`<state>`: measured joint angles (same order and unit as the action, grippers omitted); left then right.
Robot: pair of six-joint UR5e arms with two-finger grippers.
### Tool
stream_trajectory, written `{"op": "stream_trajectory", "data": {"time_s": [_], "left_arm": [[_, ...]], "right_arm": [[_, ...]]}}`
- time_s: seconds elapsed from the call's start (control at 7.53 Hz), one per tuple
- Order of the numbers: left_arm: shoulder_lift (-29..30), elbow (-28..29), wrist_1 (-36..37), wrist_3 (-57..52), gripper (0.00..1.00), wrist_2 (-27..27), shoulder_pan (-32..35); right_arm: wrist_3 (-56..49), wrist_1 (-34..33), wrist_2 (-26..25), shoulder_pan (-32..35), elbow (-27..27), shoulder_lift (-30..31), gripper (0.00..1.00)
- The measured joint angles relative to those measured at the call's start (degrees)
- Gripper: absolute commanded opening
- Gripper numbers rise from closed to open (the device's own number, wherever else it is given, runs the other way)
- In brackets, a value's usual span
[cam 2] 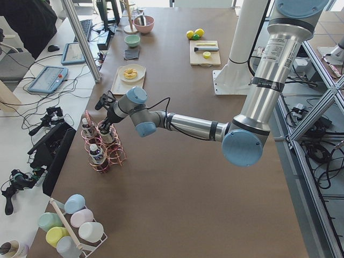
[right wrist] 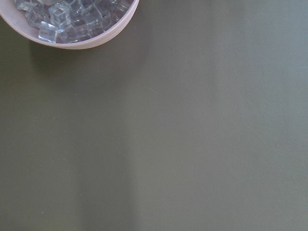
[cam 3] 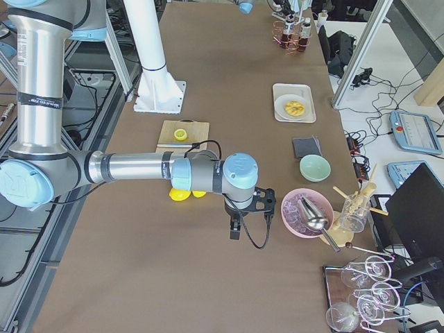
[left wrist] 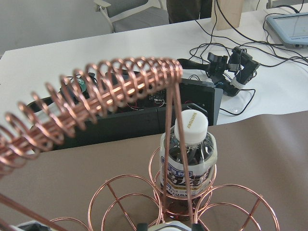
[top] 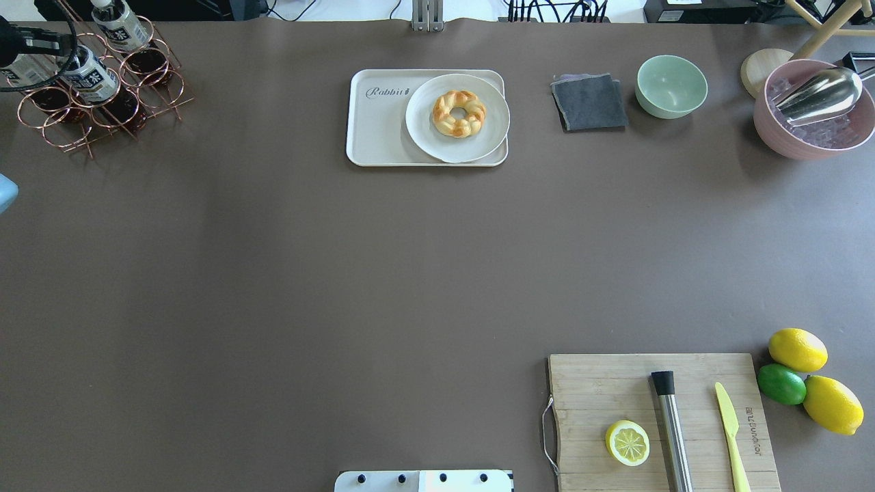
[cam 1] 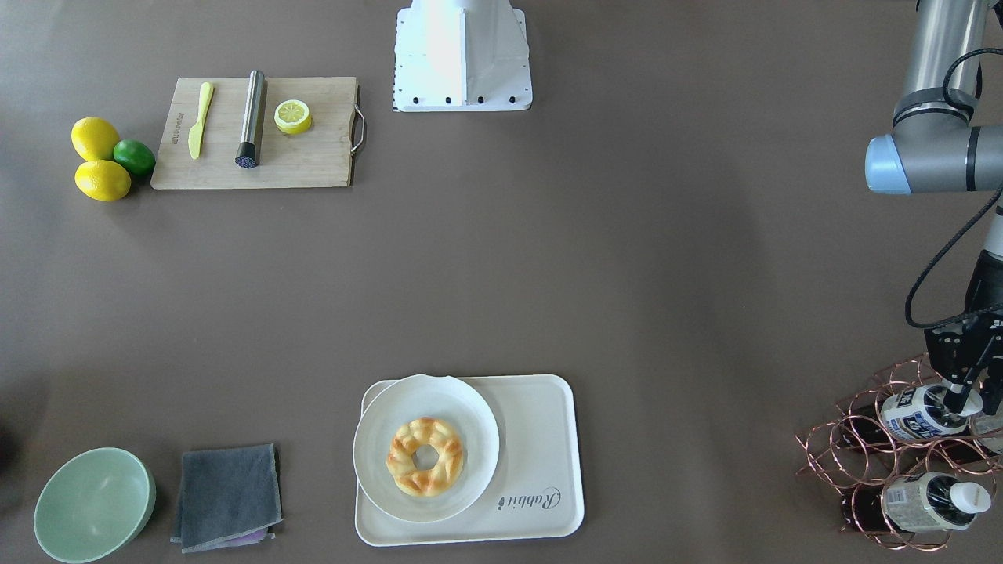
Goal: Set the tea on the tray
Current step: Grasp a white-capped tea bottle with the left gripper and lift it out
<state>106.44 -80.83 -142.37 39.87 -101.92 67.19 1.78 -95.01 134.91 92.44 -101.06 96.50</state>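
Right under the left gripper (cam 1: 968, 395), the tea (cam 1: 917, 415) lies tilted in a ring of a copper wire rack (cam 1: 858, 462). Its white cap points up between the black fingers; whether they grip it or only straddle it I cannot tell. Just beyond the gripper, a second bottle (cam 1: 925, 501) sits in another ring of the rack. In the wrist view the rack's coiled handle (left wrist: 106, 96) crosses in front of that bottle.

Well apart, off to this gripper's right, lies the tray (cam 1: 541, 439). A plate (cam 1: 470, 415) fills most of the tray and overhangs the edge farthest from the gripper, and a bread ring (cam 1: 425, 456) lies on it. Farther the same way are a grey cloth (cam 1: 227, 493) and a green bowl (cam 1: 94, 505).

The right gripper (cam 3: 236, 229) hangs over the brown surface (cam 1: 627, 274) just beside a pink bowl (top: 813, 130) of ice cubes with a metal scoop (top: 820, 92) in it. How wide this gripper stands I cannot tell. Back from it, a board (top: 595, 389) carries a lemon half (top: 627, 443).
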Motion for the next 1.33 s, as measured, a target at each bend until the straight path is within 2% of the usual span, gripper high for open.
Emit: {"op": "stream_trajectory", "data": {"time_s": [0.53, 1.33], "left_arm": [[-0.09, -1.27, 1.83, -0.39, 0.0, -8.57, 4.9], [-0.49, -8.13, 10.3, -0.49, 0.0, -14.3, 9.72]], "right_arm": [[-0.02, 0.0, 0.0, 0.02, -0.02, 0.54, 1.0], [-0.04, 0.0, 0.0, 0.02, -0.01, 0.65, 1.0]]}}
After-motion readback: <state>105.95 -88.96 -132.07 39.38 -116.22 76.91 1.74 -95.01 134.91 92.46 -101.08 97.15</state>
